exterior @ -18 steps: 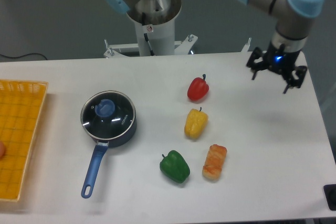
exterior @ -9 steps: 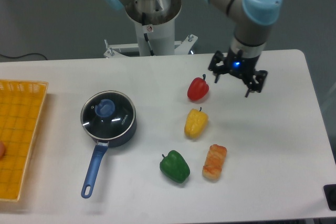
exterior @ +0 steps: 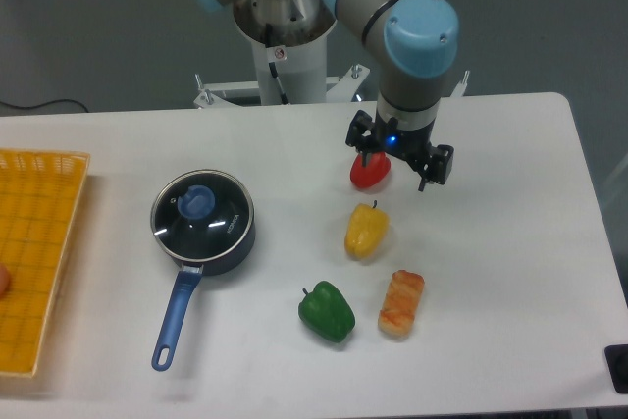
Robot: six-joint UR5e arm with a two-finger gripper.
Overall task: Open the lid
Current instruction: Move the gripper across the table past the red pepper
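Basket first, a yellow plastic mesh tray [exterior: 39, 242] at the far left edge of the white table [exterior: 510, 272]. Next along, the dark blue long-handled saucepan [exterior: 196, 252], handle pointing down toward the camera, and the round clear glass lid with its blue centre knob [exterior: 200, 205] sits flat on the pan, covering it. Moving right: a green bell pepper [exterior: 327, 311], a yellow bell pepper [exterior: 365, 230], an orange-brown pastry [exterior: 401, 302]. Above them, a red bell pepper [exterior: 369, 171] partly under the black two-finger gripper [exterior: 398, 157], which hangs with jaws apart, holding nothing, well away from the lid.
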